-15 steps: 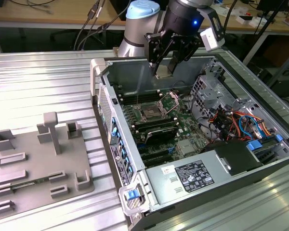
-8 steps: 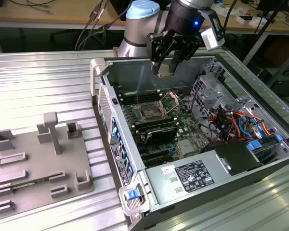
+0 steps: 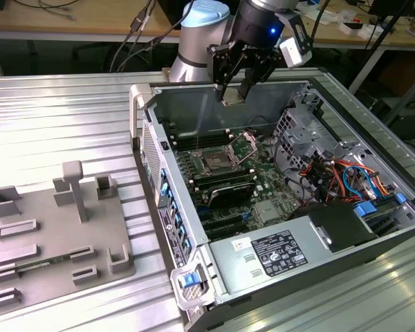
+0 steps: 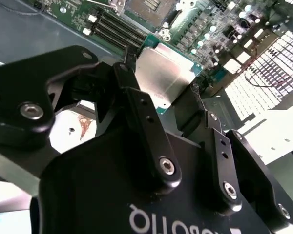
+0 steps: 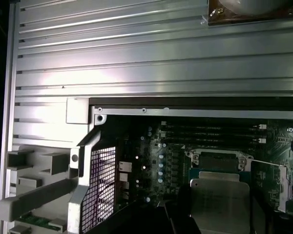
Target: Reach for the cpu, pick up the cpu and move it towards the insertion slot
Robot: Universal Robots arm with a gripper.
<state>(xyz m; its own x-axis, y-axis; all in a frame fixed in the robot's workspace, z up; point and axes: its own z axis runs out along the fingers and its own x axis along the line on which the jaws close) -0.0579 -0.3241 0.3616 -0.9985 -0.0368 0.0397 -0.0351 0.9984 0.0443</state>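
The gripper (image 3: 235,93) hangs above the rear of the open computer case (image 3: 277,207), its two black fingers (image 4: 146,131) closed on the cpu (image 4: 165,73), which they pinch by opposite edges. In the second wrist view the cpu's silvery face is tilted toward the camera (a thin green rim shows along its edge). In the exterior view the cpu appears as a small pale square at the fingertips, raised clear of the motherboard (image 3: 263,190).

The insertion slot (image 3: 214,163) lies below the gripper and nearer the camera in the exterior view, its dark centre framed in metal and its clamp plate (image 3: 232,194) swung open beside it. In the first wrist view the cpu (image 5: 219,204) sits just beside the slot's metal frame (image 5: 217,158). Long black memory slots (image 5: 210,130) run alongside the socket.

At the exterior view's right, a tangle of red, blue and orange cables (image 3: 339,176) fills the drive bay. At its left, close beside the case, a grey plastic fixture (image 3: 55,238) rests on the ribbed metal desk (image 3: 55,117).
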